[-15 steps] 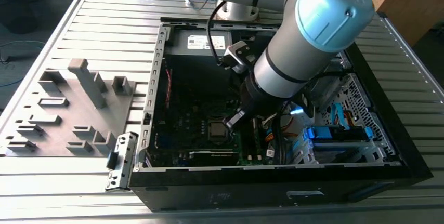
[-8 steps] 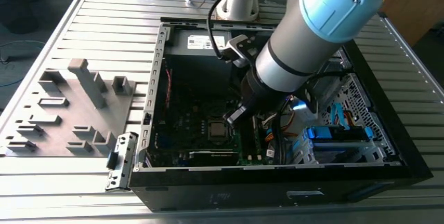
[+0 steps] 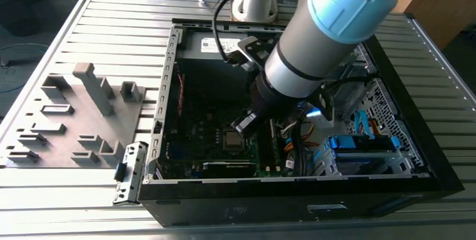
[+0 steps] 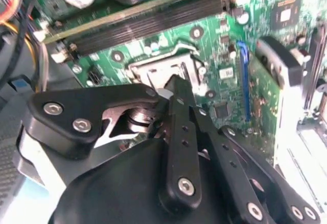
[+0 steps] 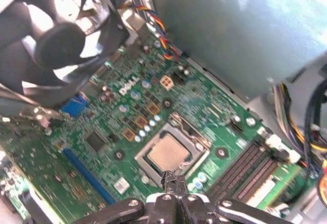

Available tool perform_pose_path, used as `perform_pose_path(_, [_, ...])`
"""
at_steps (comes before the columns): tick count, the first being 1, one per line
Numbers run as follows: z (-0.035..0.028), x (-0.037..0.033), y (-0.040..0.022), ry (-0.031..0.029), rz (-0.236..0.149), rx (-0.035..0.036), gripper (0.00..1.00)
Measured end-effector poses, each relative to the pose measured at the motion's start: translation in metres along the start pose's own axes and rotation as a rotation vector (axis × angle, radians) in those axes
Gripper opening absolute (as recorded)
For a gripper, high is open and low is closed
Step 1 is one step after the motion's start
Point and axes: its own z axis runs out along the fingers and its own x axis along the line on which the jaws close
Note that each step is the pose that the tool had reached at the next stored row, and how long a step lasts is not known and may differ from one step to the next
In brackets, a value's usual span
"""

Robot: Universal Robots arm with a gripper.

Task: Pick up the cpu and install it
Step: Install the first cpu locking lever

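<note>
- CPU [image 5: 168, 152] sits flat in the socket [image 5: 148, 170] on the motherboard [image 5: 127, 106], its silver top showing in the first wrist view, so we judge the placing done or nearly so.
- Our gripper [image 5: 172, 180] hangs just over the near edge of the socket, fingers [image 4: 179, 94] drawn together and holding nothing, with the tips close above the chip's rim.
- We cannot tell whether the tips touch the chip.
- In the exterior view the arm [image 3: 312, 45] reaches down into the open case [image 3: 297, 195], and the CPU [image 3: 235, 140] lies near the middle of the board.
- What is left, as we judge it, is any seating or locking of the socket frame; we cannot tell whether the frame is latched.
- A fan [image 5: 56, 40] stands at the board's far side, RAM slots [image 5: 245, 170] just beside the socket.
</note>
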Motion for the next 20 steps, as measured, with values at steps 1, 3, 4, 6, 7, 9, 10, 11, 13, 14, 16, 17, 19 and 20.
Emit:
perform_pose_path(1, [0.001,0.0026,0.0024,-0.0025,0.0,0.0012,0.11])
perform_pose_path(3, [0.0022,0.0062,0.0057,-0.0091,-0.001,0.0024,0.11])
perform_pose_path(4, [0.0024,0.0066,0.0062,-0.0122,-0.003,0.0013,0.11])
perform_pose_path(6, [0.0005,0.007,0.0067,-0.0131,-0.005,0.0011,0.11])
perform_pose_path(7, [-0.0022,0.0074,0.0073,-0.0134,-0.005,0.0011,0.11])
perform_pose_path(9, [-0.01,0.0084,0.009,-0.0137,-0.005,0.001,0.11])
perform_pose_path(10, [-0.0144,0.009,0.0099,-0.0136,-0.005,0.001,0.11])
perform_pose_path(11, [-0.0189,0.0095,0.0108,-0.0137,-0.005,0.0011,0.11])
perform_pose_path(13, [-0.0276,0.0105,0.0125,-0.0137,-0.005,0.001,0.11])
perform_pose_path(14, [-0.0318,0.0111,0.0134,-0.0138,-0.005,0.001,0.11])
perform_pose_path(16, [-0.0364,0.0128,0.0154,-0.0162,-0.005,0.0034,0.11])
perform_pose_path(17, [-0.0361,0.0141,0.0165,-0.0193,-0.005,0.0059,0.11])
perform_pose_path(19, [-0.0354,0.0163,0.0186,-0.0254,-0.006,0.0113,0.11])
perform_pose_path(20, [-0.0353,0.0165,0.0187,-0.026,-0.006,0.012,0.11])
